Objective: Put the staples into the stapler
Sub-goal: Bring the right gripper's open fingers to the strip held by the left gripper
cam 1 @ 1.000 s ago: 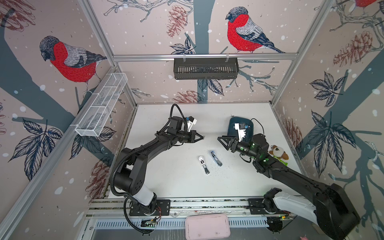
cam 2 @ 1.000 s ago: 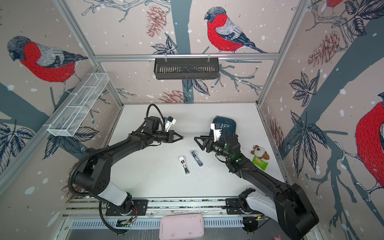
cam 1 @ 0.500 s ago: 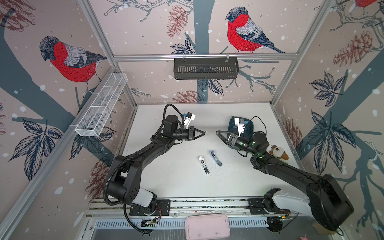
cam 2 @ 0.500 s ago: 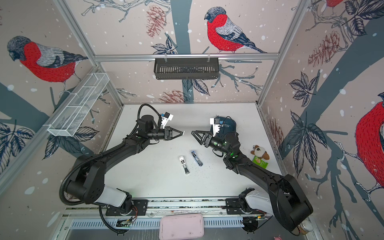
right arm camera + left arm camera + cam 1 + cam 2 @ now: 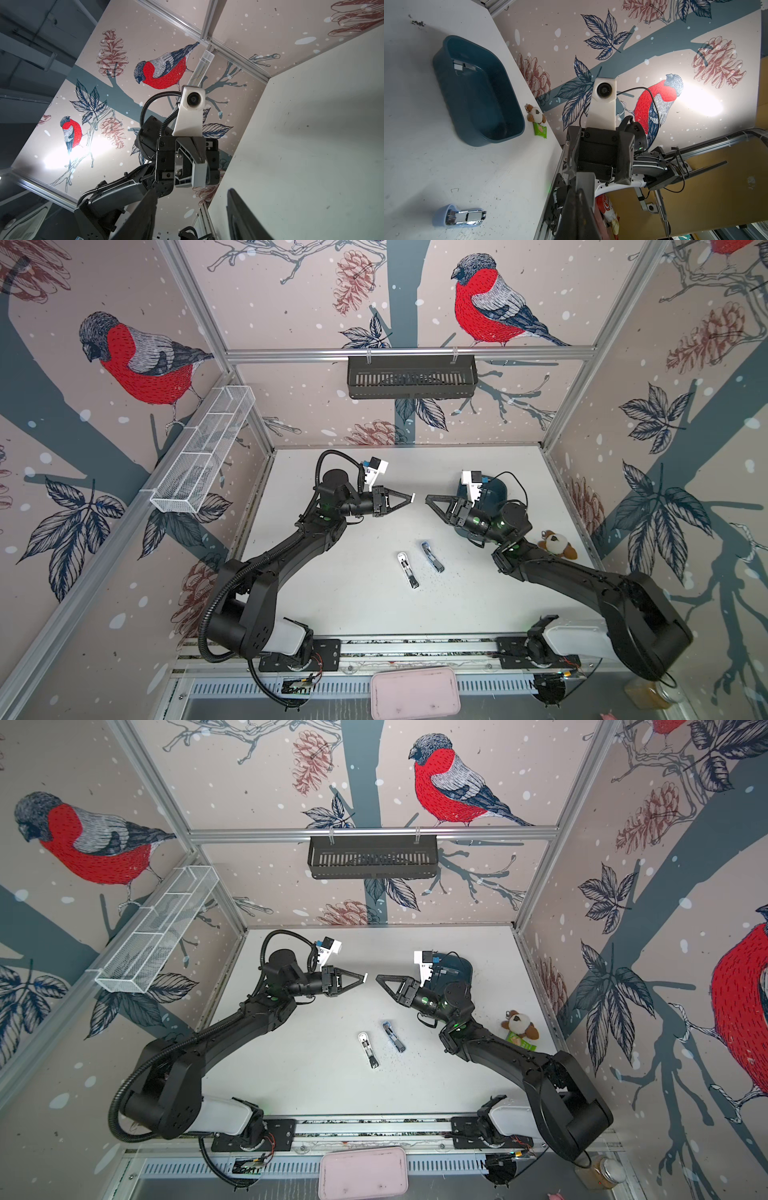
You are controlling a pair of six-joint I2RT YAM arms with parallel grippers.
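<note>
Hardly any writing can be read. In the left wrist view, a glossy red bag [image 5: 606, 205] below the table edge bears white cursive letters starting "Ch"; the rest is hidden. The small green packet [image 5: 540, 130] carries print too small to read.

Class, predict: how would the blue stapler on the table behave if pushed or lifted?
The blue stapler lies flat on the table, so it would probably slide, not roll. Its shiny chrome rail looks smooth, likely slippery to pinch.
</note>
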